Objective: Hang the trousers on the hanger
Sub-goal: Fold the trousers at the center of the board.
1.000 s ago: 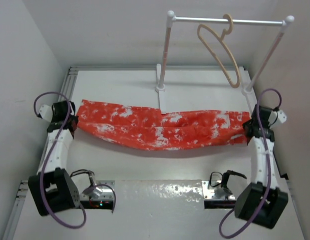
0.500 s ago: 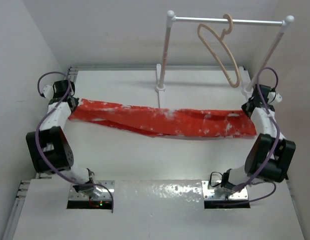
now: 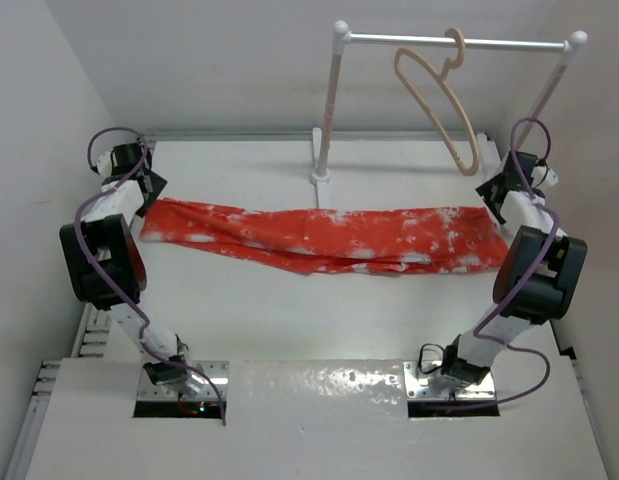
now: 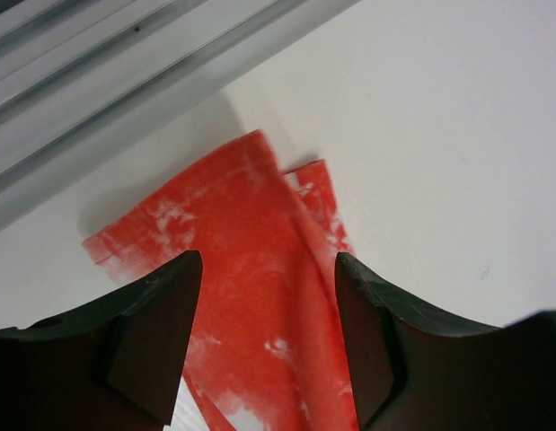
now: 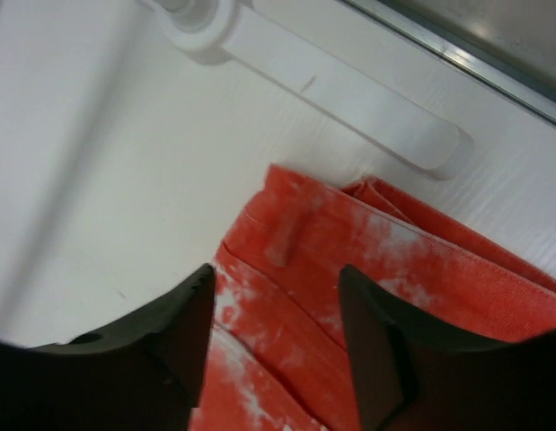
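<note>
Two arms reach far out over the table point(image 3: 289, 320), one along each side, elbows bent high and wrists tipped down near the far corners. Between them the trousers point(image 3: 319, 235) lie flat in a long folded strip across the tabletop, one end just under the left gripper point(image 4: 267, 269), the other under the right gripper point(image 5: 278, 278). Left claw: fingers spread wide, nothing pinched, red cloth showing on the table below the gap. Right claw: same story, released, hovering over the fabric's corner near the white foot point(image 5: 349, 99) of a post. Up at the back, the hanger point(image 3: 439, 100) dangles by its hook from the white rail point(image 3: 459, 41) — well apart from the trousers.
</note>
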